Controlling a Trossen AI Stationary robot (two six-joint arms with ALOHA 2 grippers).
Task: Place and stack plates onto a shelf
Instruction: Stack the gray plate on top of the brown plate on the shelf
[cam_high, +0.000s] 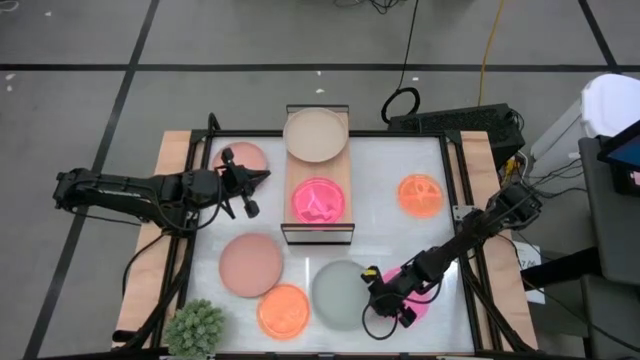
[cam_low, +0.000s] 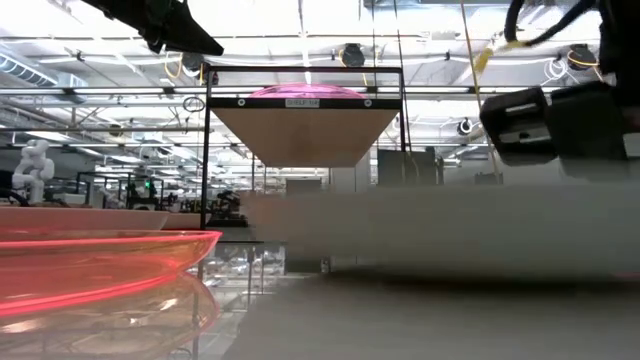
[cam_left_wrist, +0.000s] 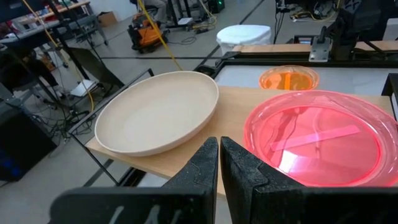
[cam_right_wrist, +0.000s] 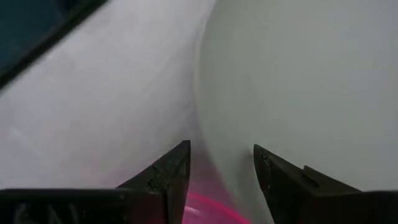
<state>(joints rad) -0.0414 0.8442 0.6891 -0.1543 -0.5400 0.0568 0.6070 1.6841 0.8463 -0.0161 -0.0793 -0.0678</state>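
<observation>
Shelf (cam_high: 318, 235), table centre: holds two plates, the beige plate (cam_high: 316, 133) at its 12 o'clock end and a hot pink plate (cam_high: 320, 201) at 6 o'clock. Six plates remain on the table, so most work is left. Left gripper (cam_high: 246, 186), 9 o'clock of shelf: shut, empty; right gripper (cam_high: 375, 296), 5 o'clock: jaws apart over another hot pink plate (cam_high: 417, 305) beside the pale green plate (cam_high: 340, 292), gripping nothing.

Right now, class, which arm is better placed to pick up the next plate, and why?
Right. The right gripper is open, low over the small bright pink plate beside the pale green plate. The left gripper is shut beside the shelf.
</observation>
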